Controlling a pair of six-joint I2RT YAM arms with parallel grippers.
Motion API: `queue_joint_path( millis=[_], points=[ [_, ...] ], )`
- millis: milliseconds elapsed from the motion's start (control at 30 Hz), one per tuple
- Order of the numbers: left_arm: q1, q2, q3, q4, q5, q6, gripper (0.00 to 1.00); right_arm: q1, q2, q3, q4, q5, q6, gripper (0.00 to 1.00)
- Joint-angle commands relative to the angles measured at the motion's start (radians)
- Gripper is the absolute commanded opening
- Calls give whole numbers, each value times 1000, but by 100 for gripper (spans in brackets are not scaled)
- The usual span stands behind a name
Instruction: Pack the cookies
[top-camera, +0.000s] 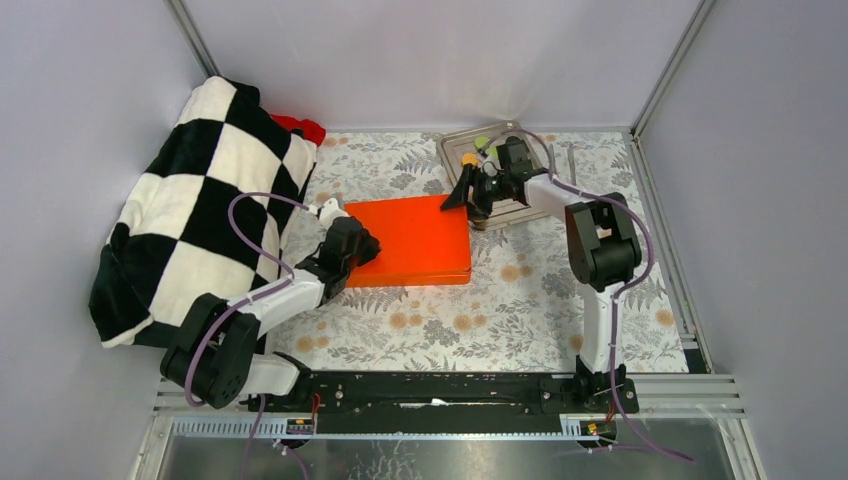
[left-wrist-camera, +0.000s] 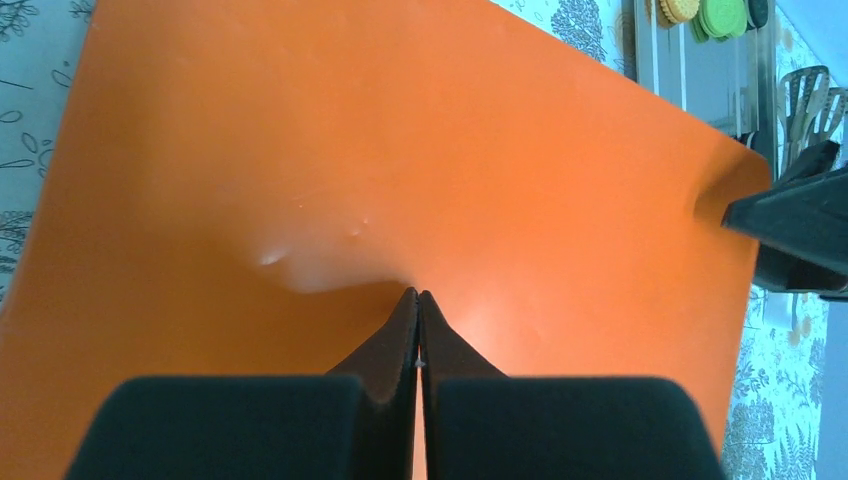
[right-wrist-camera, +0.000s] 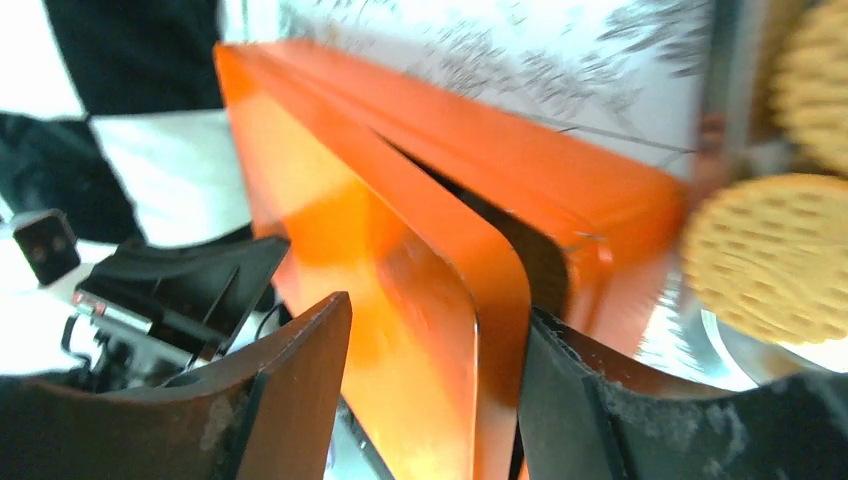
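Note:
The cookies lie in a metal tray (top-camera: 500, 215) at the back: orange ones, green ones (top-camera: 482, 142) and a black one. The left wrist view shows them as a row (left-wrist-camera: 712, 14), and the right wrist view shows two orange ones (right-wrist-camera: 770, 255) close up. A flat orange box (top-camera: 410, 240) lies mid-table, and its lid (right-wrist-camera: 400, 300) is lifted slightly at the corner. My left gripper (left-wrist-camera: 417, 297) is shut and its tips press on the lid near the left edge (top-camera: 355, 245). My right gripper (right-wrist-camera: 430, 340) is open and straddles the lid's far right corner (top-camera: 465, 195).
A black-and-white checked blanket (top-camera: 200, 210) is heaped at the left, with a red thing (top-camera: 300, 128) behind it. A metal utensil (top-camera: 572, 160) lies right of the tray. A floral cloth (top-camera: 520, 290) covers the table, and walls close in at the back and sides.

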Motion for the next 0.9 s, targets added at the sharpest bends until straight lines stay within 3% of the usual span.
queue_joint_path(
  millis=[0,267,367,467,567,700,867],
  points=[
    [-14,52,-53,-65,43,-1,0,-30,-132,-1,-79,303,-27,65],
    [-15,126,-25,-12,113,7,0,-32,-286,-24,-166,546,-45,63],
    [-15,110,35,-57,130,8,0,-33,-297,-30,-224,605,-72,50],
    [-14,25,139,-245,50,-5,0,-32,-291,-61,-243,630,-88,19],
    [8,-52,289,-505,-105,-31,0,-32,-282,-102,-244,640,-92,2],
    [141,-96,335,-792,-250,-132,0,-28,-275,-149,-247,648,-104,0],
    [246,-137,174,-855,-296,-280,0,-25,-254,-164,-269,658,-128,0]
  ],
)
